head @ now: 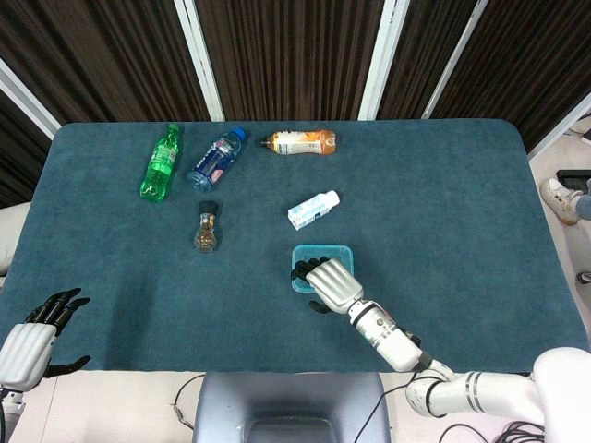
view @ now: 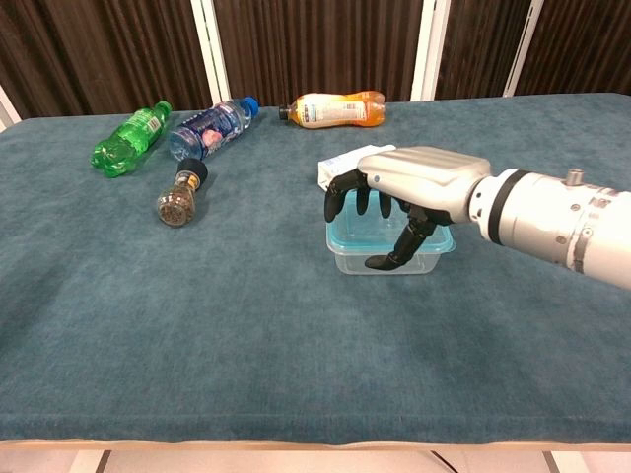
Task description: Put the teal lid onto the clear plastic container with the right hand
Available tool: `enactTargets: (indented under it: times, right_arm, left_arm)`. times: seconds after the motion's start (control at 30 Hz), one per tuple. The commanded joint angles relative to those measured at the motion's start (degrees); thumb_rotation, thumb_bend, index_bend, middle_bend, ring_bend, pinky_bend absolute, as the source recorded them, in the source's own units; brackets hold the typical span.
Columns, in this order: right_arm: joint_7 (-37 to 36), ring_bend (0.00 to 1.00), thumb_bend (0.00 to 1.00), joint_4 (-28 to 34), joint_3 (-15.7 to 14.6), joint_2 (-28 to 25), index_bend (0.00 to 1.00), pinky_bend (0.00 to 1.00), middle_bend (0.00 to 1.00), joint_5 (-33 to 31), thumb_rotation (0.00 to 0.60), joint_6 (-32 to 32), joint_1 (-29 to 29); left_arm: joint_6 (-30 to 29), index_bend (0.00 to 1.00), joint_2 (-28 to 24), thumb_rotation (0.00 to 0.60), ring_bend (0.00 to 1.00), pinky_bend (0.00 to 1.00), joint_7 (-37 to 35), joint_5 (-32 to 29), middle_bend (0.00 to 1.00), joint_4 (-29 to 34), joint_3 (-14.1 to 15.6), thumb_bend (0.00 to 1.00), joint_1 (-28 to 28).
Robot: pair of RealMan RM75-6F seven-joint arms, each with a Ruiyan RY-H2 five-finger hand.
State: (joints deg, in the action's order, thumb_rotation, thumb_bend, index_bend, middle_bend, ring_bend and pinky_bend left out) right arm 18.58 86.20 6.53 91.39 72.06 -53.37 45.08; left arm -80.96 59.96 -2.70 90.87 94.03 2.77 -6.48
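The clear plastic container (view: pixel 386 257) stands right of the table's middle, and the teal lid (head: pixel 322 254) lies flat on top of it. My right hand (head: pixel 331 283) hovers over the container's near half, palm down, its fingers apart and curved down. In the chest view the right hand (view: pixel 414 185) holds nothing; its thumb hangs in front of the container's near wall and its fingertips are above the lid (view: pixel 357 230). My left hand (head: pixel 37 336) hangs over the table's near left corner, fingers spread and empty.
A small white bottle (head: pixel 313 209) lies just behind the container. A spice jar (head: pixel 206 229) lies to its left. Green (head: pixel 160 162), blue (head: pixel 216 159) and orange (head: pixel 301 142) bottles lie along the far side. The table's near edge (head: pixel 277 369) is close to my right forearm.
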Motion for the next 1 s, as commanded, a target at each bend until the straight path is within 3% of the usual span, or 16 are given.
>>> enactTargets:
  times: [0.03, 1.0]
  right_arm:
    - [-1.64, 0.37, 0.4, 0.61, -0.45, -1.03, 0.45, 0.51, 0.39, 0.7, 0.6, 0.76, -0.26]
    - [-11.1, 0.36, 0.4, -2.4, -1.86, -0.76, 0.45, 0.51, 0.39, 6.23, 0.6, 4.18, 0.43]
  left_arm:
    - [0.09, 0.2, 0.01, 0.6, 0.1, 0.25, 0.07, -0.06, 0.09, 0.04, 0.0, 0.44, -0.03]
    - [-0.03, 0.2, -0.12, 0.6, 0.1, 0.25, -0.36, 0.03, 0.09, -0.03, 0.0, 0.44, 0.0]
